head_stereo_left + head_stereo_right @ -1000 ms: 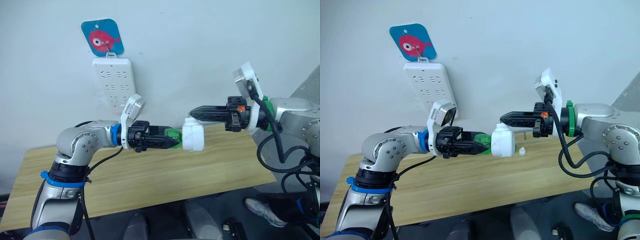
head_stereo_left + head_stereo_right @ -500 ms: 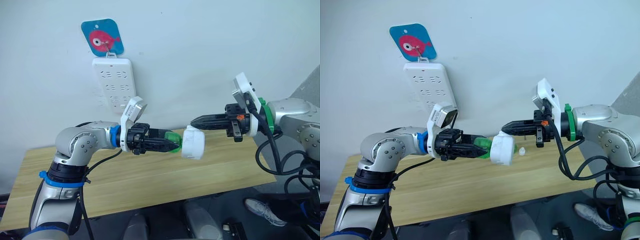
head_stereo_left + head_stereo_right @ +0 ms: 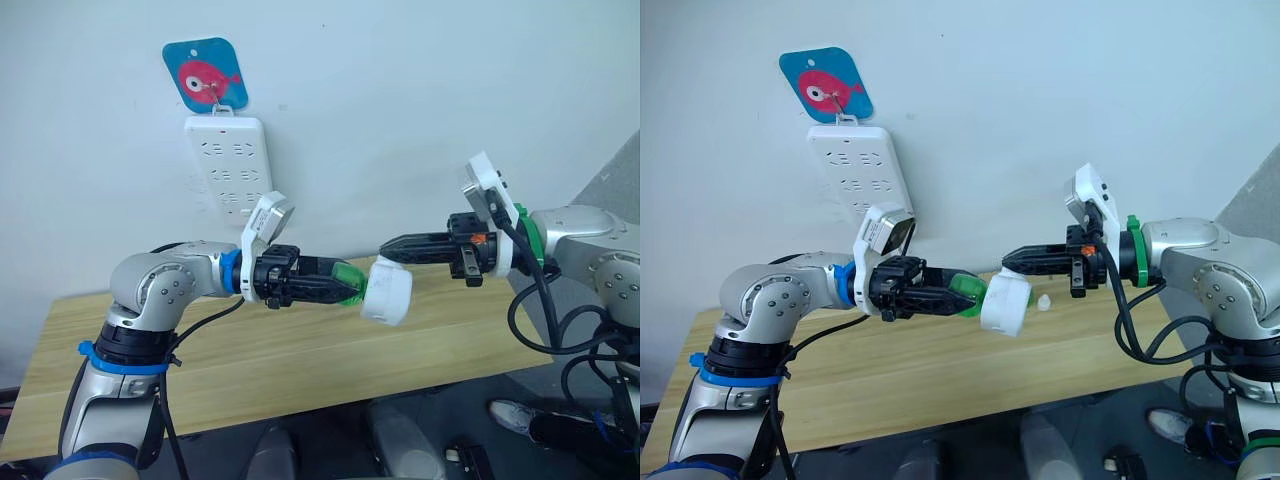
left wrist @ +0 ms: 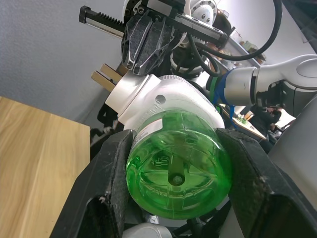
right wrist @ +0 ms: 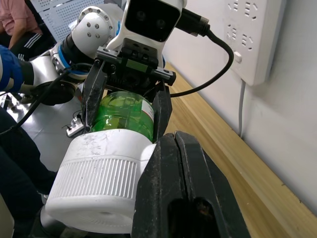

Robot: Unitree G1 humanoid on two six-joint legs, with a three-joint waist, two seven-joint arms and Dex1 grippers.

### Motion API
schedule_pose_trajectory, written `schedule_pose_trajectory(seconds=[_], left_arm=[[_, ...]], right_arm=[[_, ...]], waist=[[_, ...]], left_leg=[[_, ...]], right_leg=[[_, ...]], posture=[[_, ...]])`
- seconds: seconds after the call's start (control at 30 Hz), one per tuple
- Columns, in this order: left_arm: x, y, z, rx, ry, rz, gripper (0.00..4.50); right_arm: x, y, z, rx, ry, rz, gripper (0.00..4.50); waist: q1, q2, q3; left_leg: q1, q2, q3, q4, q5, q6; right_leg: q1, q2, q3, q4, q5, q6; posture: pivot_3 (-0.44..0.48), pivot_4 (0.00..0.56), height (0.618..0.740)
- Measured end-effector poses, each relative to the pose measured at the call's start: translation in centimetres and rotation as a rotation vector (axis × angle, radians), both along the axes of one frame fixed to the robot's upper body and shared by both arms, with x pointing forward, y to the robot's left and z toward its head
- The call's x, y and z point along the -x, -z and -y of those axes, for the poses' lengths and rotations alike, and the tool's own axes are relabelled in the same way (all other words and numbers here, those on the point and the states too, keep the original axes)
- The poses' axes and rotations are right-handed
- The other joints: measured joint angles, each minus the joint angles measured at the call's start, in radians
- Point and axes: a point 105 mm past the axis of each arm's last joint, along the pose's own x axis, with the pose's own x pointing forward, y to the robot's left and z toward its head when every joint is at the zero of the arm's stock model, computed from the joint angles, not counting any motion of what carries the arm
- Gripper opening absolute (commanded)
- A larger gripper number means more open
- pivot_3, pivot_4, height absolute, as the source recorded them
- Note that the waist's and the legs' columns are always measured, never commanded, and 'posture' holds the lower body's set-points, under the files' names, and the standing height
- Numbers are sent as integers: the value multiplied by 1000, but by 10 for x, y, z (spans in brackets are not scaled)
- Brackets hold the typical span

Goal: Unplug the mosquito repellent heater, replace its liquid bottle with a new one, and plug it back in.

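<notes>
The power strip (image 3: pixel 227 163) hangs on the wall (image 3: pixel 400 100) behind the table (image 3: pixel 280 360), with a fish card (image 3: pixel 205 75) just above it. In front of the wall and over the table, the left gripper (image 3: pixel 345 283) clamps the liquid bottle (image 3: pixel 343 278) from the left. The mosquito repellent heater (image 3: pixel 387 291) sits on the bottle's right end, tilted. The right gripper (image 3: pixel 388 247), fingers together, reaches in from the right, its tips touching the heater's upper edge. A small cap (image 3: pixel 1042 301) lies on the table behind the heater.
</notes>
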Motion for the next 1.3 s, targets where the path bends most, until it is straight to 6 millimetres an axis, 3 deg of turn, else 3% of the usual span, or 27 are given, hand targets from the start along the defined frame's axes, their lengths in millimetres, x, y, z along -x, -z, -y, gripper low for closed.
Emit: schedule_pose_trajectory(seconds=[0.1, 0.27, 0.4, 0.67, 0.7, 0.83, 1.0, 1.3], left_arm=[[-4, -1, 1, 8, -27, 16, 2296], [-17, -6, -2, 43, -125, 62, 2296], [-20, -6, -2, 51, -163, 74, 2296], [-24, -5, -5, 49, -192, 95, 2296], [-24, -6, -5, 50, -192, 99, 2296], [-24, -7, -5, 57, -195, 115, 2296], [-20, -9, -3, 57, -177, 149, 2296], [-17, -4, -2, 45, -162, 142, 2296]], right_arm=[[-7, -2, 1, -23, 55, -3, 0], [-21, -16, 19, -89, 197, -9, 0], [-21, -19, 35, -133, 275, -49, 1273], [0, 5, 54, -212, 304, -339, 4274], [4, 6, 53, -212, 290, -371, 4495], [15, 6, 49, -208, 258, -456, 4500], [15, 24, 30, -202, 260, -590, 4500], [4, 17, 22, -303, 240, -651, 4500]], waist=[[0, 0, 0], [2, 0, 0], [2, 0, 0], [2, 0, 0], [1, 0, 0], [1, 0, -1], [0, 0, -2], [3, 0, -3]], left_leg=[[0, 0, 0, 0, 0, 0], [0, 0, 0, 0, 0, 0], [0, 0, 0, 0, 0, 0], [0, -1, 1, 0, 0, 0], [0, -1, 1, 0, 0, 0], [0, 0, 1, 0, 0, 0], [0, 0, 1, 0, 0, 0], [0, 0, 1, 0, 0, 0]], right_leg=[[0, 0, 0, 0, 0, 0], [0, 0, 0, 0, 1, -1], [0, 0, 0, 0, 1, -2], [0, 0, 1, 0, 1, -1], [0, 0, 1, 0, 1, -1], [0, 0, 1, 0, 0, 1], [0, 0, 1, 0, -1, 2], [0, 0, 1, 0, -1, 2]], posture=[[-243, 115, 736], [-239, 115, 736], [-240, 115, 736], [-240, 113, 736], [-240, 113, 736], [-234, 110, 736], [-225, 106, 736], [-223, 106, 736]])
